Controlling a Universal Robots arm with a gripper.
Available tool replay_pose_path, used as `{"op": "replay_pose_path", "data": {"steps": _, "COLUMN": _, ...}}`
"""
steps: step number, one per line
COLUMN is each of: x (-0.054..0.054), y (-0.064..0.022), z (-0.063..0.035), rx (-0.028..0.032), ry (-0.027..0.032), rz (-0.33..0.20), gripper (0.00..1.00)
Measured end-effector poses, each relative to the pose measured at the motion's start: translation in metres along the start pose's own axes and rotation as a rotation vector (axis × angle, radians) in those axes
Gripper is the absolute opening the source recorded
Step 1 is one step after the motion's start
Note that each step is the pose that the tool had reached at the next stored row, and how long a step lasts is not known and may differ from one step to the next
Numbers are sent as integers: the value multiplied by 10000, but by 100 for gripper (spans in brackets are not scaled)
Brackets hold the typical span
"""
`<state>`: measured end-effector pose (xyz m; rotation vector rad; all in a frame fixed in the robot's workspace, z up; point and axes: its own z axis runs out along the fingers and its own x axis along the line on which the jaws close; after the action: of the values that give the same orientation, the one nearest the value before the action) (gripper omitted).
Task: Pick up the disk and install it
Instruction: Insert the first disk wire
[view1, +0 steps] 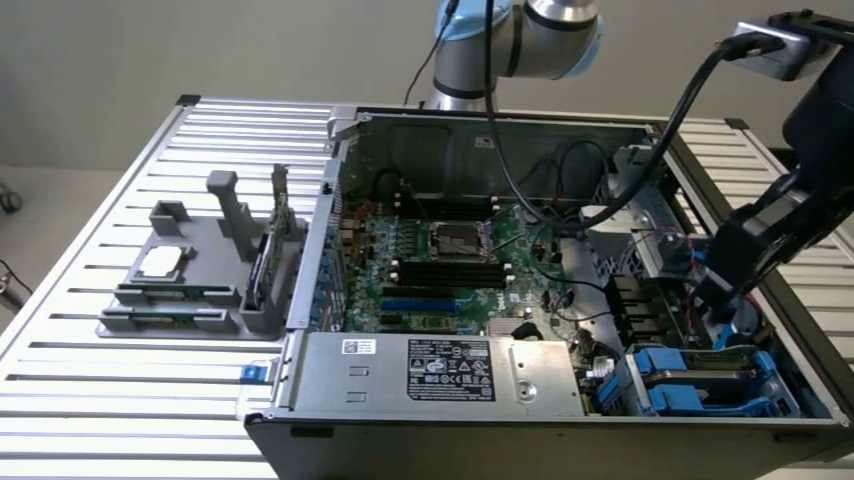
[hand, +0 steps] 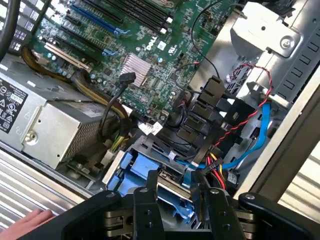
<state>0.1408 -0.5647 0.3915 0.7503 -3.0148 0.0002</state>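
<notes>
A: What is the pincer (view1: 721, 312) (hand: 175, 194) doing?

B: It is keeping still above the drive bay, part open and empty. The black fingers hover over the blue frame, with the grey metal face below them

A: And where is the disk?

B: Directly under the pincer, low in a corner of the open computer case (view1: 534, 440). It is down among the blue plastic rails of the drive bay (hand: 122, 172). How far it is seated I cannot tell

A: What lies near the pincer?

B: Just beside it run red, yellow and black wires (hand: 216, 172) and a blue cable (hand: 261, 132). A little beyond them stands a row of black plugs (hand: 202, 112). The grey power box (hand: 55, 125) is near, on the other side of the bay. The green circuit board (hand: 125, 45) spreads farther out past it

A: Anything outside the case?

B: A person's hand (hand: 30, 220) shows close to the pincer's body, over the slats of the table (view1: 80, 400). Well apart from the pincer, across the case, a grey holder (view1: 187, 300) stands on the table. It has a small silver chip (view1: 158, 262) on it and a thin dark card (view1: 282, 215) upright
</notes>
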Motion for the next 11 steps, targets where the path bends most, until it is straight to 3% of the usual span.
{"op": "replay_pose_path", "data": {"steps": 11, "x": 0, "y": 0, "z": 6, "rx": -99, "ry": -36, "rz": 1716, "gripper": 40}}
